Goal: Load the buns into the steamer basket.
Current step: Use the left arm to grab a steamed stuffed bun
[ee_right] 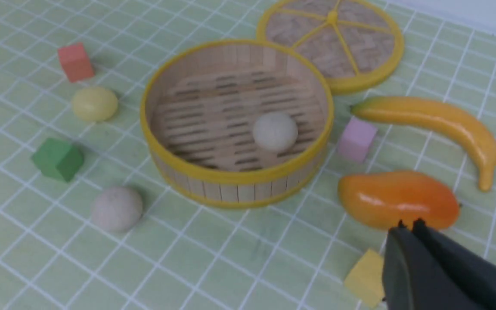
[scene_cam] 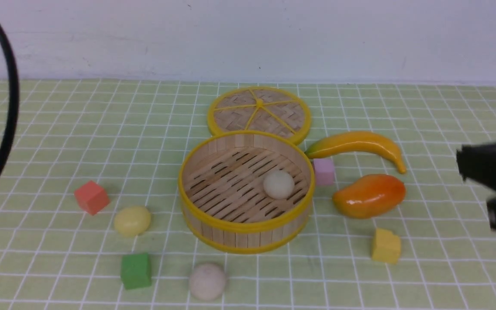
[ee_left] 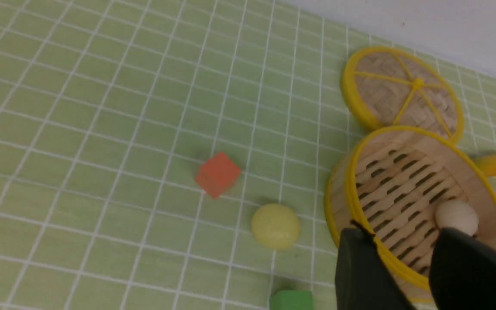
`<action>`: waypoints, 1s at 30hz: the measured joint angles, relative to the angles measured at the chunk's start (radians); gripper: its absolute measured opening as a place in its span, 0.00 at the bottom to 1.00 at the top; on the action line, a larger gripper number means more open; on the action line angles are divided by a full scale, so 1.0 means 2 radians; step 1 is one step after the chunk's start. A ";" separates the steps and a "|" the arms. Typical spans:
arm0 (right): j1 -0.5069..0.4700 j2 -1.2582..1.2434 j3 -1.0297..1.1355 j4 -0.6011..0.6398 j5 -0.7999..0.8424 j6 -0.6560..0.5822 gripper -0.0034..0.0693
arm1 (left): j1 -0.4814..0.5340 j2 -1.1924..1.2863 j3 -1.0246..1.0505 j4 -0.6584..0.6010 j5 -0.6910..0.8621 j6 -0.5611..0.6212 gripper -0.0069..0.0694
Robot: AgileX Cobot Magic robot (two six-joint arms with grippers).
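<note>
Banana – mango, woven lid, coloured cubes

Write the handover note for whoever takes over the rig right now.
Left gripper: open, holding nothing.
Right gripper: shut, holding nothing.
Steamer basket: upright in the middle of the table, in front of the woven lid.
Done: one off-white bun is inside, on the slatted floor toward the right.
Left: the pale yellow bun, on the table left of the basket, and the other off-white bun, on the near side of the basket.
</note>
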 joint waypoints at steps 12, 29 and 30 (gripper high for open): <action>0.000 -0.316 0.260 -0.009 -0.210 0.045 0.02 | -0.046 0.127 -0.001 -0.189 0.072 0.131 0.40; 0.000 -0.399 0.302 -0.024 -0.209 0.047 0.04 | -0.234 0.389 -0.089 -0.051 0.070 0.032 0.40; 0.000 -0.399 0.302 -0.024 -0.209 0.047 0.04 | -0.234 0.403 -0.093 -0.046 0.067 0.032 0.40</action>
